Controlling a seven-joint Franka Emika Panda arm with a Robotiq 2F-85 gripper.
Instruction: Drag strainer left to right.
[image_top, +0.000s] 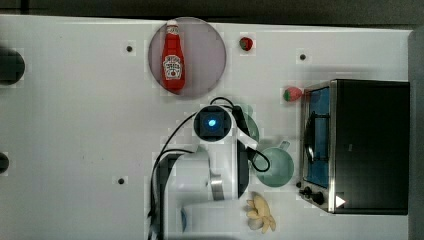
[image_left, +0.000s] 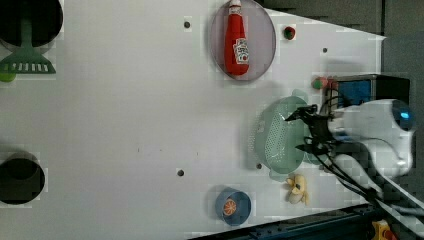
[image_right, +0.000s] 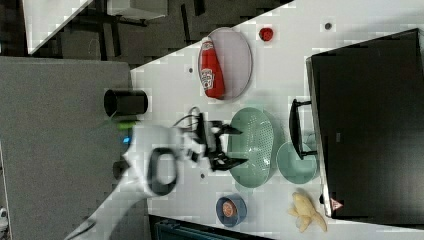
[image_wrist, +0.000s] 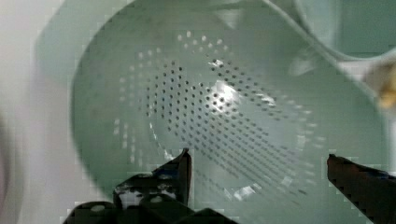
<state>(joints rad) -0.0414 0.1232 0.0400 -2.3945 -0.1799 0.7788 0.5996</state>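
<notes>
- My strainer (image_left: 280, 135) sits on the white table (image_left: 125, 125) just left of the toaster oven (image_left: 362, 87) in the left view, with the cup (image_right: 297, 162) right beside it, touching or nearly so. In the right view the strainer lies between my pincer and that cup, below the plate (image_right: 235, 60) that carries the ketchup bottle (image_right: 210, 70).
- Left-hand risk in the left view: if I hook only the near rim, the light plastic bowl may tip or spin round one finger instead of sliding flat.
- Middle risk: the holed bottom is slick and curved, judging by the glare in the wrist view; a finger pressing there could skid and lose the strainer partway.
- Right-hand risk in the left view: the cup, the bananas (image_left: 296, 189) and the oven crowd that side, so a drag toward them could shove the cup into the oven door or jam the strainer.
- My pincer (image_wrist: 259, 168) is open, the two dark fingers (image_wrist: 180, 170) spread wide over the strainer's bowl, gripping nothing.
- My arm reaches in from the left view's right, the wrist turned so the fingers point across the strainer; whether a fingertip touches the plastic, I cannot tell.
</notes>
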